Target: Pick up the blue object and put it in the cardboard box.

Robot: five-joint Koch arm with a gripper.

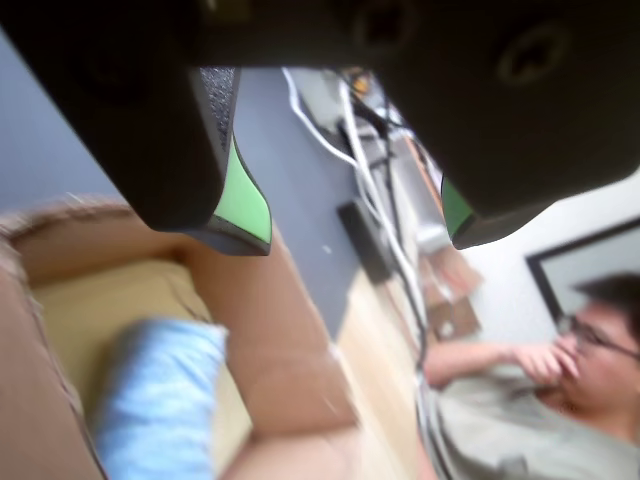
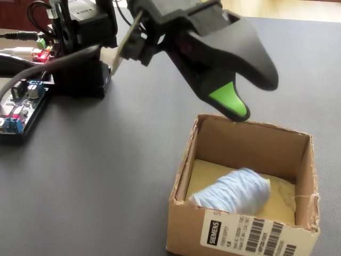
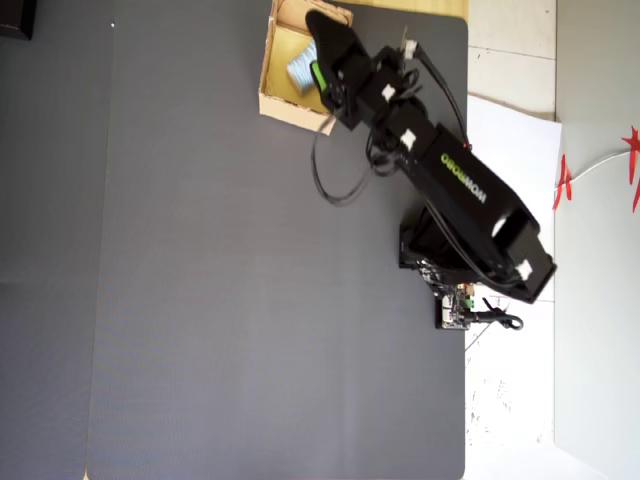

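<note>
Already the small pale-blue ribbed soft lump point(image 2: 232, 191) lies on the floor of the tan low-walled cardboard box point(image 2: 246, 140); the tool point(image 2: 246, 96) hangs released above that box's rim, apparently because delivery is done.

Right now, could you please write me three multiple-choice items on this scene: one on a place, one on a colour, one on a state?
1. Where is the blue lump?
A. on the grey mat
B. inside the box
C. between the jaws

2. What colour are the gripper's fingertip pads?
A. green
B. red
C. white

3. How is the gripper?
A. shut on the lump
B. shut and empty
C. open and empty

Answers: 1 B, the fixed view shows the lump lying on the box floor. 2 A, green shows on the tips in the fixed and wrist views. 3 C, the wrist view shows the jaws spread apart with nothing between them.
</note>
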